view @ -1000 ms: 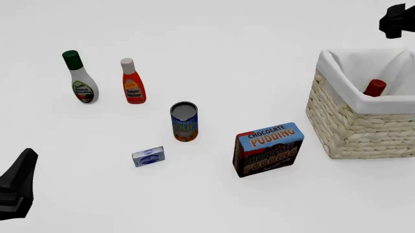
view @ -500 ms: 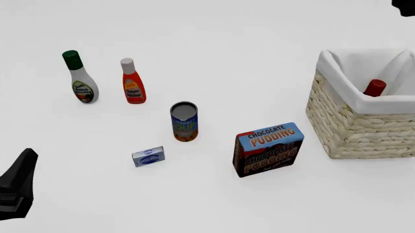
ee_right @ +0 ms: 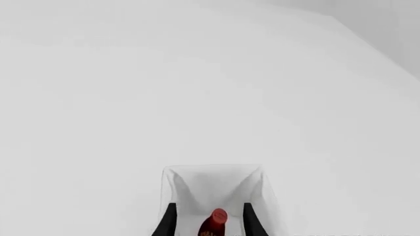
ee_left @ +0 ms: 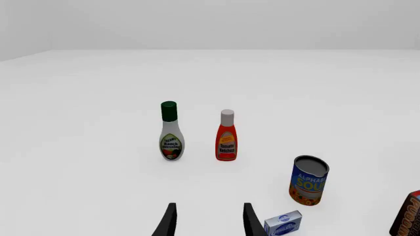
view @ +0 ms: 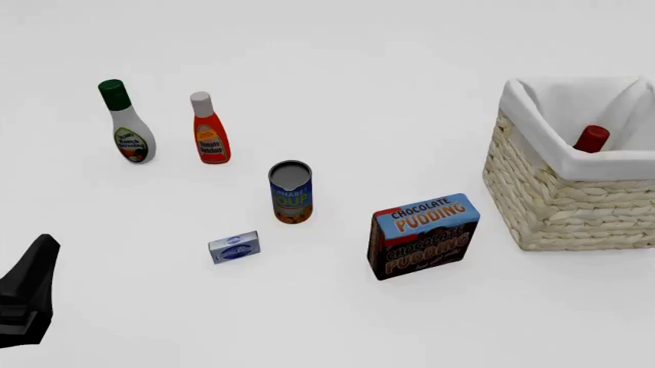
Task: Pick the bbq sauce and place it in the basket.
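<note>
The bbq sauce (view: 590, 139) stands inside the basket (view: 557, 207) at the right of the table, with only its red cap and dark neck showing above the white lining. In the right wrist view the bottle (ee_right: 217, 219) sits in the basket (ee_right: 190, 184) far below my right gripper (ee_right: 208, 209), which is open and empty. The right gripper is out of the front view. My left gripper (view: 29, 295) hangs at the near left, far from the basket. In the left wrist view it (ee_left: 206, 211) is open and empty.
A white bottle with a green cap (view: 127, 126) and an orange-red bottle with a white cap (view: 209, 132) stand at the far left. A soup can (view: 291, 192), a small blue-white box (view: 235, 247) and a chocolate pudding box (view: 424, 234) stand mid-table.
My right gripper has risen from the top right corner of the front view and left the frame. The bottle stays in the basket. The left arm has not moved.
</note>
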You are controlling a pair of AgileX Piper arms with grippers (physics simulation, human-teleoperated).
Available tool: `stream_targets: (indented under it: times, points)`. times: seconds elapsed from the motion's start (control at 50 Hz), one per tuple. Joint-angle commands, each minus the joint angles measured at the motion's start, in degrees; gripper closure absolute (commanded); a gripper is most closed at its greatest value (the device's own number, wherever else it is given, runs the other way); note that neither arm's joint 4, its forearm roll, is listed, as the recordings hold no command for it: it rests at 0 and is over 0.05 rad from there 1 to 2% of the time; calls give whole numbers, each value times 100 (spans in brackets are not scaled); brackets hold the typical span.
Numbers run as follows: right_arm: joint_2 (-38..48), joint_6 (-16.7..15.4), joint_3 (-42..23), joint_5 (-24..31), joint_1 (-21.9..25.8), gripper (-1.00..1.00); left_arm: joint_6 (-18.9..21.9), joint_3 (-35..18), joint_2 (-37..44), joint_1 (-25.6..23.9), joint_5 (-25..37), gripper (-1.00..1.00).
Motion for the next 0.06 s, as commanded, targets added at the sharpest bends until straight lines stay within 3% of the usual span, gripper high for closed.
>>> stream_targets:
  times: [0.02, 0.06]
  points:
    - [-476, 73, 127, 134, -22, -100, 0, 0, 0, 0, 0, -100]
    - [-612, 90, 141, 204, -42, -100, 0, 0, 0, 0, 0, -100]
